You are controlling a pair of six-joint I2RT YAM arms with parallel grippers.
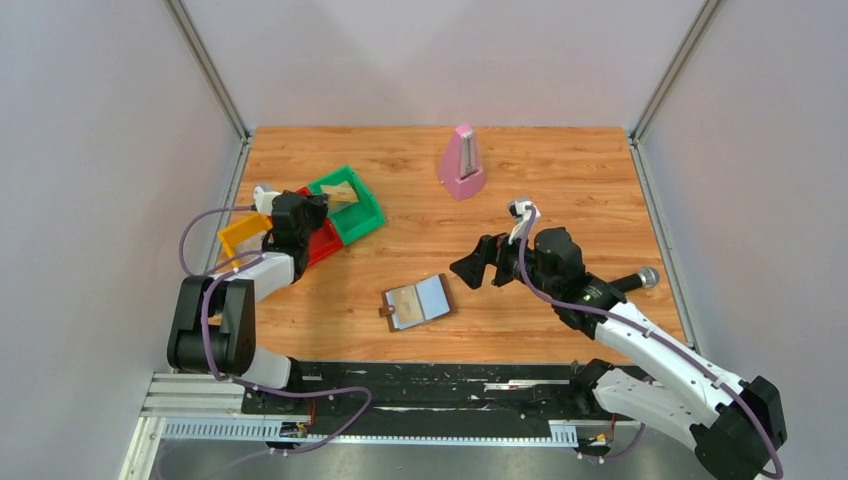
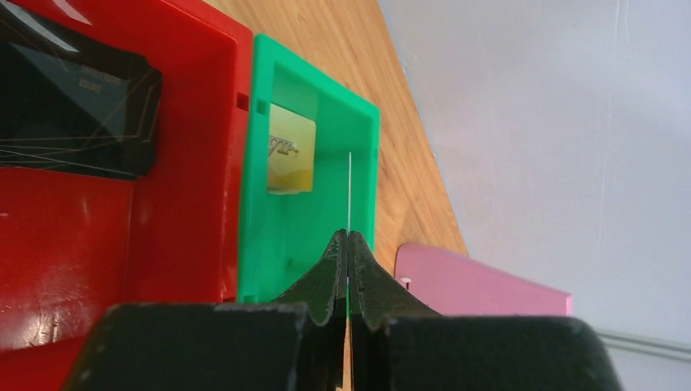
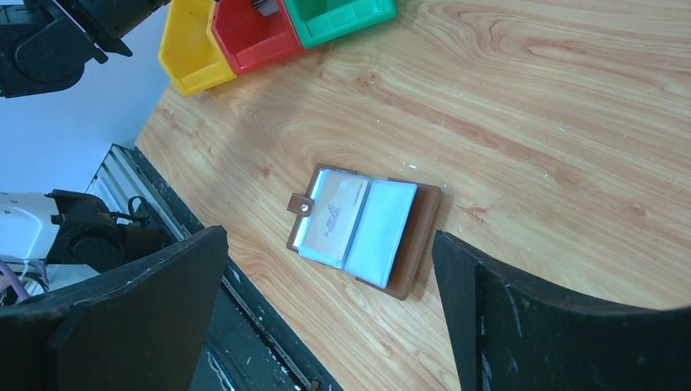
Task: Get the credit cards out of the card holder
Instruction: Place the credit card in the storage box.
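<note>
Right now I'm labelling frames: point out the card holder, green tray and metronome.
card holder (image 3: 365, 232): right wrist view, open clear sleeve.
green tray (image 1: 364, 221): top view, near wall.
metronome (image 1: 462, 160): top view, pink front face.

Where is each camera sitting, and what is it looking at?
Top external: high behind, looking down at table, left arm, right arm.
Left wrist: faces the green tray past its shut fingers pinching a card.
Right wrist: looks down on the card holder between its open fingers.
Shared: top and right wrist both show the card holder.
</note>
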